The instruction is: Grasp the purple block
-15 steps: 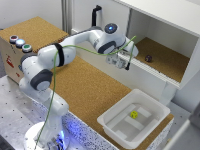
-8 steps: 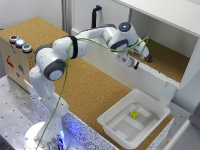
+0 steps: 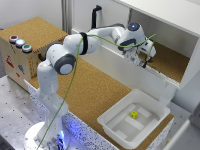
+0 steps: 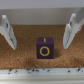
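Note:
In the wrist view a dark purple block (image 4: 45, 48) with a yellow ring mark on its face rests on the cork floor, between my two white fingers (image 4: 8, 31). My gripper (image 4: 39, 30) stands open, with one finger on each side of the block and clear of it. In the exterior view my gripper (image 3: 141, 59) reaches into the white shelf box (image 3: 187, 77) at the exterior view's right; the block itself is hidden there behind the hand and the box wall.
A white tray (image 3: 116, 117) at the front holds a small yellow-green block (image 3: 134, 114). A cardboard box (image 3: 20, 65) with coloured buttons stands at the exterior view's left. A cork board (image 3: 95, 90) covers the table. A green cable runs along the arm.
The arm has swung toward the exterior view's right and carried the gripper over the box wall into the shelf box.

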`<control>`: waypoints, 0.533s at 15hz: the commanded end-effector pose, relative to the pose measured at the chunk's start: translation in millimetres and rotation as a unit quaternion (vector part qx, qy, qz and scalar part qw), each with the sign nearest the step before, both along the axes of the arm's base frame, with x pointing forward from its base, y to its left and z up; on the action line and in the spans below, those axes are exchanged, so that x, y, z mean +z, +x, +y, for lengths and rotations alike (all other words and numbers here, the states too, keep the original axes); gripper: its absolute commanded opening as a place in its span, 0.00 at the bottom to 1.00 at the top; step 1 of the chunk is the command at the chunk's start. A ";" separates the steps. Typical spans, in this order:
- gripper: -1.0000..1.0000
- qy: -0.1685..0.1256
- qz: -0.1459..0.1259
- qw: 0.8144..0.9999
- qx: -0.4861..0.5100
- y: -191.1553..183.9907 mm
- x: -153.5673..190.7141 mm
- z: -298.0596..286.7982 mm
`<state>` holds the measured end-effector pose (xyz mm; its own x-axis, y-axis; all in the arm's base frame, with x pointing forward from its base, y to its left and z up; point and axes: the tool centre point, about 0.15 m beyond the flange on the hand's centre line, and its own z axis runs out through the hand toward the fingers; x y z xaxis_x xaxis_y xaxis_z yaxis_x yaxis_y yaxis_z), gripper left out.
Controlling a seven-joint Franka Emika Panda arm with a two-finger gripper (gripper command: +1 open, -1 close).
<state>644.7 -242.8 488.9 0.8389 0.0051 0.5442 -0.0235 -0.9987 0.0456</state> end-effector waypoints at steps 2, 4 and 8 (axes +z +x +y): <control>1.00 0.039 0.025 0.998 0.050 56.6 -8.7 -15.8; 0.00 0.028 0.040 0.997 0.053 66.8 -12.6 -17.0; 0.00 0.023 0.045 0.997 0.060 75.6 -19.5 -14.3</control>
<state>673.6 -249.2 474.4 0.8347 0.0402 0.5492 0.0189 -0.9988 0.0443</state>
